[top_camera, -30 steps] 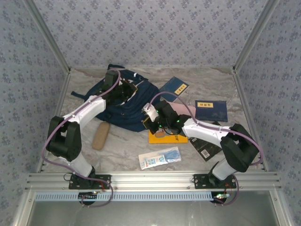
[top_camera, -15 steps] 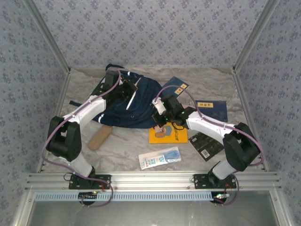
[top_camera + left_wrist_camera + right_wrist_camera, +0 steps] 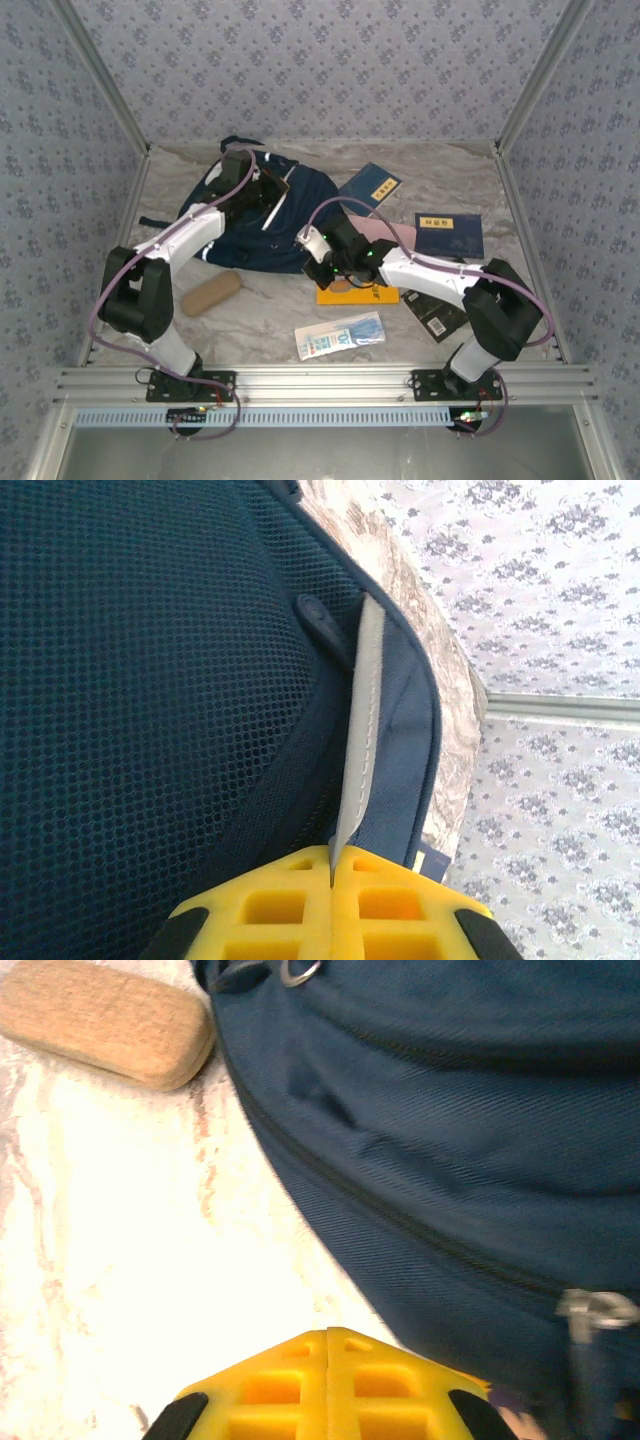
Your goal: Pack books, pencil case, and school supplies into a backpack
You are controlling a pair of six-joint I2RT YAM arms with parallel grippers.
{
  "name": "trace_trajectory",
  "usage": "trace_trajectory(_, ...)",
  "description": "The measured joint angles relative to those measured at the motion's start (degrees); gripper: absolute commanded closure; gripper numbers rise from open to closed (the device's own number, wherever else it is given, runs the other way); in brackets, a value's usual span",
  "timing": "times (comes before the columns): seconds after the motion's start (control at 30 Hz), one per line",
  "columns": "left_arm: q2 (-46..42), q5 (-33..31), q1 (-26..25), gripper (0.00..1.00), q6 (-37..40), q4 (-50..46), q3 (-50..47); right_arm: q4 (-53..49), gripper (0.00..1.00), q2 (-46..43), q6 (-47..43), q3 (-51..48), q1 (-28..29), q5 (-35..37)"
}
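The navy backpack (image 3: 245, 235) lies at the back left of the table. My left gripper (image 3: 278, 192) is on top of it, shut on its white reflective stripe (image 3: 362, 720), which runs straight into the closed yellow fingertips (image 3: 300, 900). My right gripper (image 3: 312, 262) is shut with nothing in it, low at the backpack's near right edge (image 3: 450, 1110). The tan pencil case (image 3: 210, 293) lies in front of the backpack, also visible as pencil case (image 3: 105, 1022). The orange book (image 3: 358, 293) is partly under my right arm.
Two navy books (image 3: 370, 185) (image 3: 449, 235) lie at the back right, and a black book (image 3: 437, 312) sits under the right arm. A white-and-blue packet (image 3: 340, 335) is near the front rail. A zipper pull (image 3: 590, 1310) hangs on the backpack close to my right gripper.
The backpack has stayed in much the same place under the left gripper. The pencil case has turned to lie slanted. My right gripper swung right, then came back left and nearer.
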Motion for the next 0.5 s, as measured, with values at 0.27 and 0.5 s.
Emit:
trace_trajectory(0.27,-3.78,-0.39,0.70,0.57,8.59,-6.84,0.35,6.67,1.00,0.02,6.67,-3.15,-1.07,-2.95)
trace_trajectory(0.5,-13.33,-0.26,2.64,0.50,15.41,-13.46,-0.04,7.26,0.77,-3.43,11.56,-5.44,-2.93,-2.49)
